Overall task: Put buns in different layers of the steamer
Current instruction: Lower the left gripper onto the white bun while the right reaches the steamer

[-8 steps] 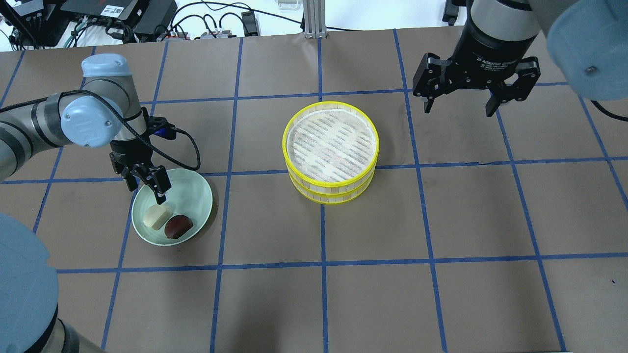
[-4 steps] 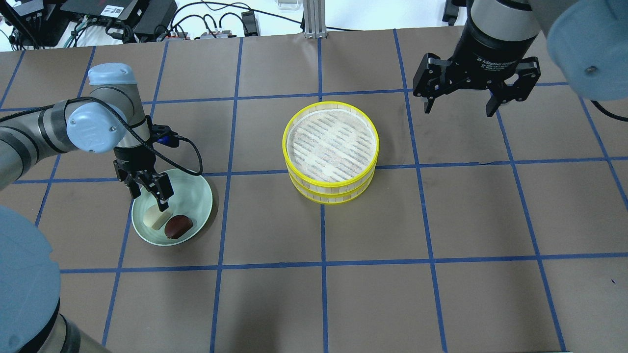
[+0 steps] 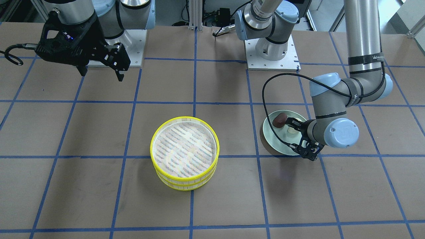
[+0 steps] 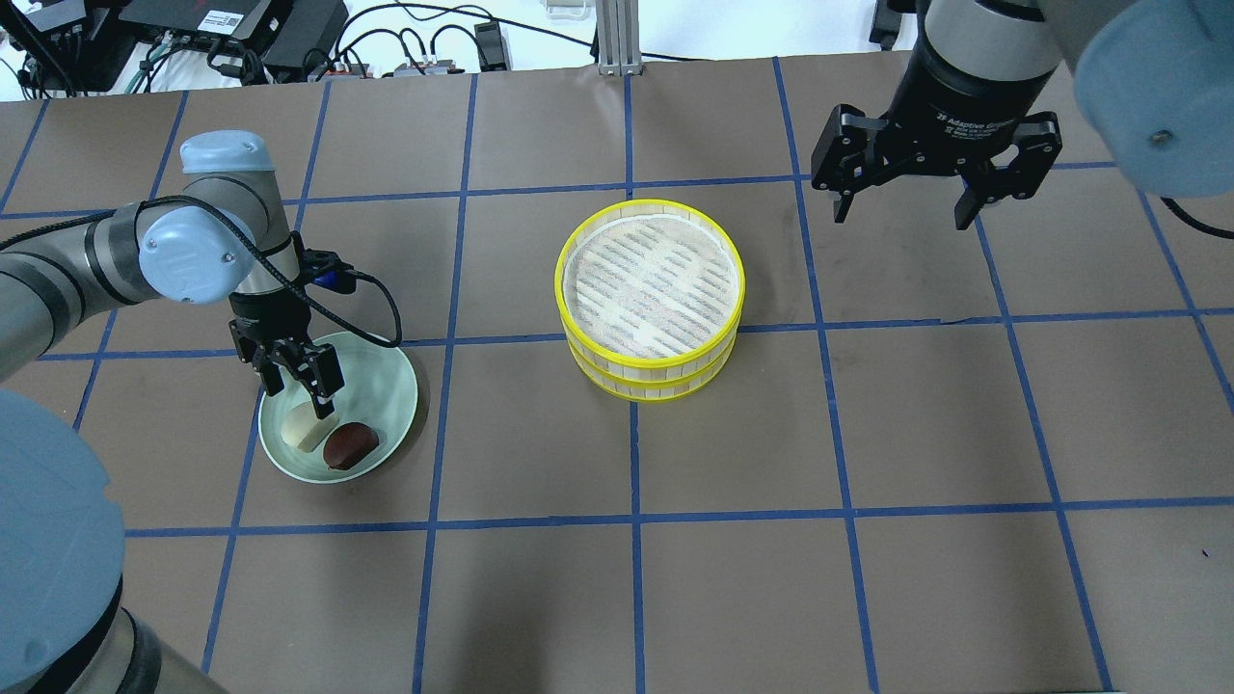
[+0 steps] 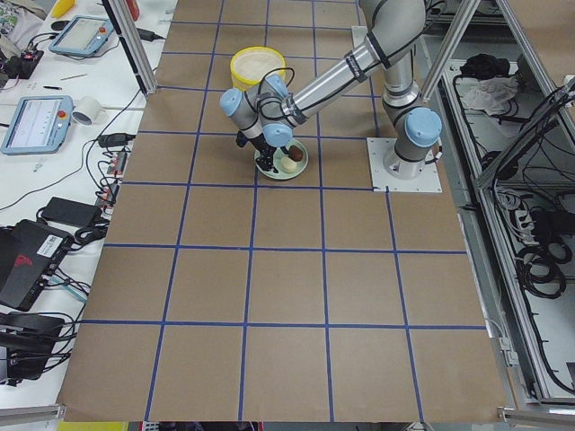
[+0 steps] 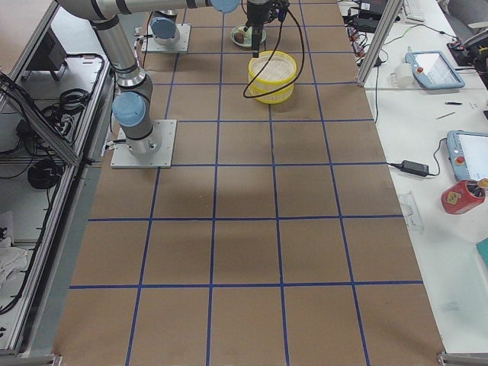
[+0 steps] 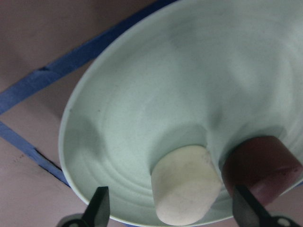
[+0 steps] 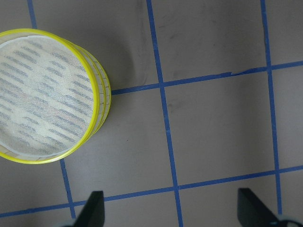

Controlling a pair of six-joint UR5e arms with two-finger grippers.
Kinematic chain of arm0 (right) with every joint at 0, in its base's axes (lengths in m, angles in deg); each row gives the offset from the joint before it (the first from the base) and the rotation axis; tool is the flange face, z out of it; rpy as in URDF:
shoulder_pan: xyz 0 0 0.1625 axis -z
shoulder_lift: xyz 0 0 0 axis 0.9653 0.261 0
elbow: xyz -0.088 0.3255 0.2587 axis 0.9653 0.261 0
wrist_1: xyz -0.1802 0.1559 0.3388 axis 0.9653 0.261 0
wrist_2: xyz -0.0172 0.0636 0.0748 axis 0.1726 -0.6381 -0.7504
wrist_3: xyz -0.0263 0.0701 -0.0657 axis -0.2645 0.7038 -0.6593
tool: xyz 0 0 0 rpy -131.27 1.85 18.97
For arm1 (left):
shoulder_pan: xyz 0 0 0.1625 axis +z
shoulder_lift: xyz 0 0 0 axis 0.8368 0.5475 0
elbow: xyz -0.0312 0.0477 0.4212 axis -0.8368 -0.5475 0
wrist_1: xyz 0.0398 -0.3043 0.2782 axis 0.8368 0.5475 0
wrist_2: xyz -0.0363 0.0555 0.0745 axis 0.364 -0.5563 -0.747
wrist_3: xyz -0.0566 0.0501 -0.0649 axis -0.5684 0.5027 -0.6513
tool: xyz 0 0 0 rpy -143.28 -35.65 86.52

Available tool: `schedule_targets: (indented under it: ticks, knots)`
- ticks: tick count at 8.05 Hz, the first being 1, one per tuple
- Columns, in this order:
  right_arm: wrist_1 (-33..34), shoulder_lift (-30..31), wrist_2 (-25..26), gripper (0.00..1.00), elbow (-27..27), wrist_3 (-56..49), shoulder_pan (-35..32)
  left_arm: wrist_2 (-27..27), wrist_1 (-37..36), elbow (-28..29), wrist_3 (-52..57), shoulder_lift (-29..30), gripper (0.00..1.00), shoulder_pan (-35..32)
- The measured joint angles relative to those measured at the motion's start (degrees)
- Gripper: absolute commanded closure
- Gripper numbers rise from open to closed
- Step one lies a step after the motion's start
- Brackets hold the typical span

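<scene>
Your left gripper is spread wide and grasps nothing; it hangs low over the pale green plate, and in the left wrist view its two fingertips stand either side of the cream bun. Count two buns: the cream one and the dark brown bun, lying side by side and touching on that single plate, which sits well off the steamer on the robot's left side and slightly nearer the robot. You have one steamer, made of two yellow-rimmed layers stacked one on the other, standing on the brown table over a crossing of the blue tape lines. Your right gripper is also released, fingers far apart and holding nothing, raised over the table on the steamer's robot-right side and a little beyond it, well clear of its rim; the right wrist view shows the steamer off to one side, not between the fingers. On the right gripper's black body you can read white lettering, "2F Adaptive", with the rest cut off. A band on the left arm carries writing too, too small to read surely.
</scene>
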Motion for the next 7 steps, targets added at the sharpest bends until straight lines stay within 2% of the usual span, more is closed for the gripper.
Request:
schedule_targets:
  ticks: [4, 7]
  knots:
    - [1.02, -1.26, -0.55, 0.00, -0.20, 1.31, -0.58, 0.50, -0.04, -0.02, -0.13, 0.58, 0.20, -0.01]
    - [9.81, -9.30, -0.67, 0.00, -0.52, 5.66, -4.20, 0.93, 0.32, -0.09, -0.18, 0.69, 0.20, -0.01]
